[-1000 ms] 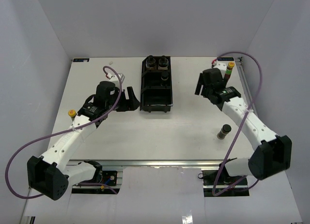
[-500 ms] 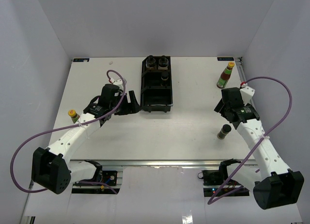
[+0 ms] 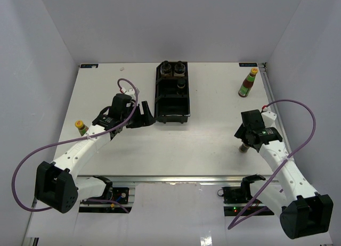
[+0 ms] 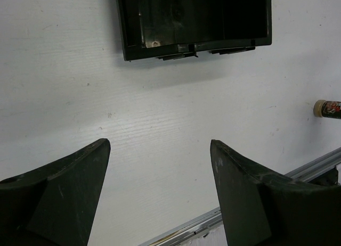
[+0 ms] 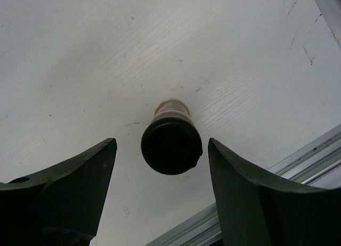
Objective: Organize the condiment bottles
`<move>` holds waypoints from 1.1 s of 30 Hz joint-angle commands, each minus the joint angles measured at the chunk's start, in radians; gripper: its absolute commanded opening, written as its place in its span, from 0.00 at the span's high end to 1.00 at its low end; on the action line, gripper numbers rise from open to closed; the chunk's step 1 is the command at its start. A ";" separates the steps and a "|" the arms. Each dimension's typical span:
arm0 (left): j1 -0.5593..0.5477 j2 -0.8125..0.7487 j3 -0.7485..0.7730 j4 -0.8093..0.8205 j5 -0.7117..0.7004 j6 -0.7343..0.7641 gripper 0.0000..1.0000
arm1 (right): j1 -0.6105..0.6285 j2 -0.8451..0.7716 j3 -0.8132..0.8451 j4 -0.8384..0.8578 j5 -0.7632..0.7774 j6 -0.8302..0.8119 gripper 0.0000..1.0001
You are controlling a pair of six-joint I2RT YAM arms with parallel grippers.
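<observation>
Near the right edge toward the front, right gripper (image 5: 161, 146) hangs over a black-capped jar (image 5: 171, 142), jaws apart, apparently lined up to grasp it; left gripper (image 4: 160, 146) hovers spread by the tray (image 3: 159, 103)

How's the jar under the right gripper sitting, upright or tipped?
Upright: the jar shows its round black cap from above, body beneath it on the table.

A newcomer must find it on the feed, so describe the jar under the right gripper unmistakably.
On the white table, look near the front rail on the right side. A short jar stands there alone, upright, under the open right gripper. Its black cap and squat shape set it apart from the tall, slim sauce bottle with a yellow cap at the far right corner.
</observation>
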 commanded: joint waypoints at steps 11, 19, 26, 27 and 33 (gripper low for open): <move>-0.003 -0.016 0.008 -0.016 -0.012 0.010 0.14 | -0.004 0.028 -0.038 0.038 0.062 0.065 0.32; -0.003 -0.029 0.017 -0.029 -0.012 0.012 0.13 | -0.004 0.016 -0.070 0.052 0.082 0.081 0.35; -0.003 -0.061 0.024 -0.046 -0.026 0.012 0.14 | -0.006 0.017 -0.078 0.077 0.075 0.069 0.57; -0.003 -0.063 0.026 -0.048 -0.027 0.012 0.14 | -0.007 0.017 -0.077 0.080 0.076 0.060 0.64; -0.003 -0.076 0.046 -0.075 -0.037 0.022 0.13 | -0.005 0.007 -0.006 0.119 0.055 -0.094 0.92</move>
